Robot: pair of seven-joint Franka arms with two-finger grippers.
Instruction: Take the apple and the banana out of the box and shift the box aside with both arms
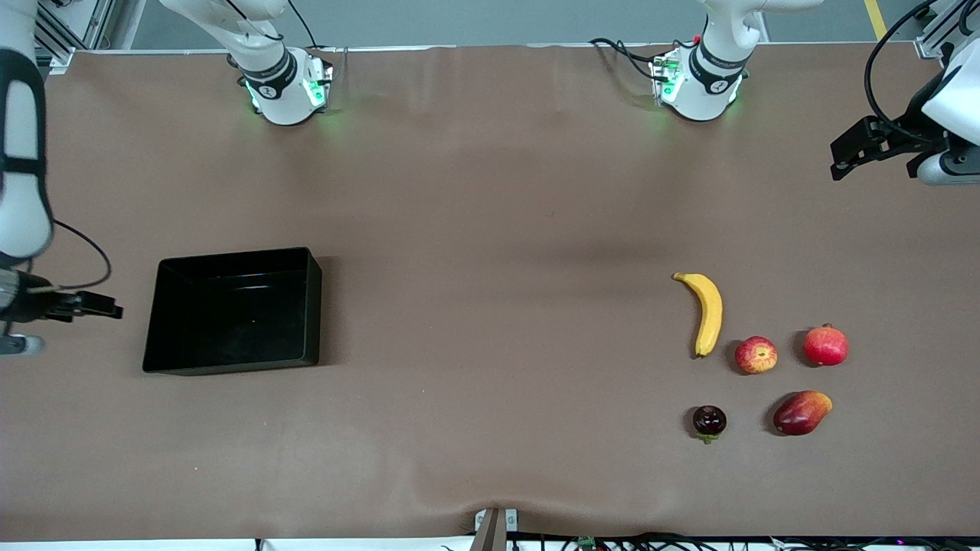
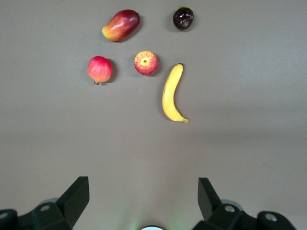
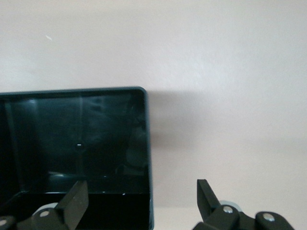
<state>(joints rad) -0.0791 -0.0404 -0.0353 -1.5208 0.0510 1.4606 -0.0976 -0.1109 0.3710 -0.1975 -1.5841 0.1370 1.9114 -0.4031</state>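
Box [image 1: 233,310], black and empty, is seen at the right arm's end of the table, its long sides running along the table's length. The right gripper [image 1: 103,306] is held open just beside its short outer wall. The banana [image 1: 708,312] and apple [image 1: 756,354] lie close together at the left arm's end, where the left gripper [image 1: 850,157] waits open and raised.

Brown table [image 1: 490,229]: box [image 1: 233,310], fruits.

The box [image 1: 233,310] looks like black plastic with a glossy, reflecting inside; the tabletop [image 1: 490,229] wears a matt brown cloth-like cover, faintly creased; banana [image 1: 708,312] and apple [image 1: 756,354] have smooth, slightly shiny skins
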